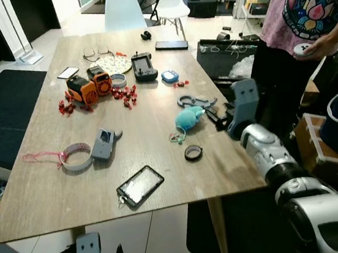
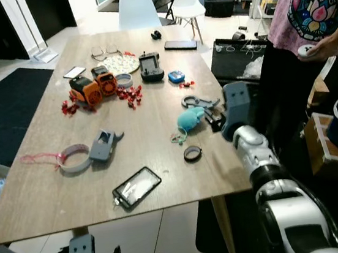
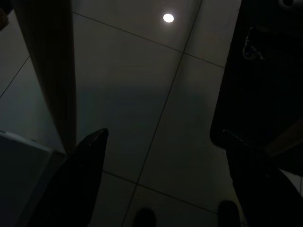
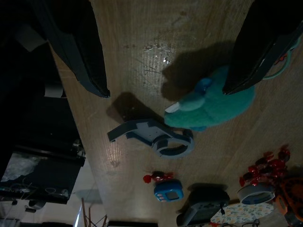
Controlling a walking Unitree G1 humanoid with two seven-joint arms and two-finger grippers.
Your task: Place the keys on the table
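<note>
Person cropped at top edge; keys possibly indistinct beside plush.

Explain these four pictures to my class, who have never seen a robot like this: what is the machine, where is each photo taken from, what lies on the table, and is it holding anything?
The machine is a humanoid robot with two silver arms, each ending in two long black fingers. The two bright pictures come from cameras in its head, looking down at a wooden table. The two darker ones come from cameras on its wrists, looking along the fingers.

Its right gripper hangs open above the table's right edge, over a teal plush keyring and a grey carabiner-like clip. It holds nothing. The left gripper hangs open over the tiled floor, beside a table leg.

Also on the table: a phone, a small black ring, a roll of tape, orange toys and a black handheld controller. A person stands to the right.
</note>
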